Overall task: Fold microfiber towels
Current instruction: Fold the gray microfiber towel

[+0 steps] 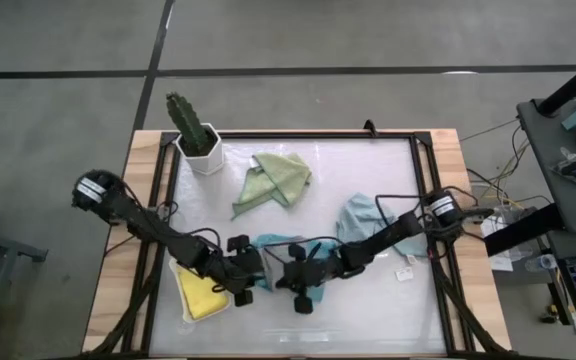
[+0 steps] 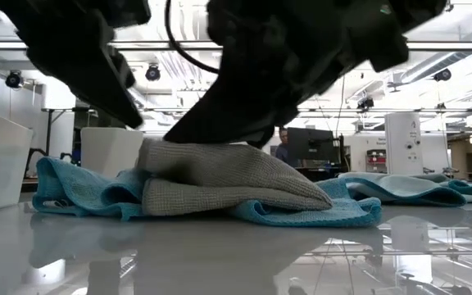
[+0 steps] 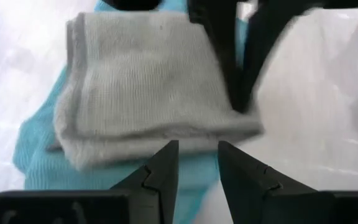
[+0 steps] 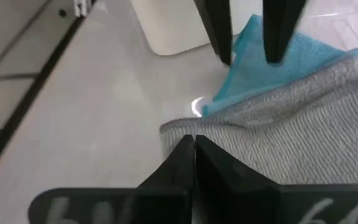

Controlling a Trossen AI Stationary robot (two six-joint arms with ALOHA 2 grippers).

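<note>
A folded grey towel (image 3: pixel 148 87) lies on a crumpled teal towel (image 3: pixel 42 162) near the table's front middle. My left gripper (image 3: pixel 197 158) hovers open over the grey towel's near edge with nothing between its fingers. My right gripper (image 4: pixel 194 146) comes from the right and is shut at the grey towel's edge. A yellow towel (image 1: pixel 200 292) lies under the left arm. A sage green towel (image 1: pixel 273 178) lies at the back. A pale blue towel (image 1: pixel 366 222) lies under the right arm. My right gripper has its two fingertips closed together on the grey towel's folded edge (image 4: pixel 178 132), near a corner. The fingers come slanting down from the table's right side. One layer or several, I cannot tell. The towel lies flat on the teal towel.
A cactus in a white pot (image 1: pixel 204 155) stands at the back left. A black frame (image 1: pixel 423 200) borders the white work surface (image 1: pixel 368 310). A small white tag (image 1: pixel 405 272) lies near the right arm. Bare surface shows at the front right and back right.
</note>
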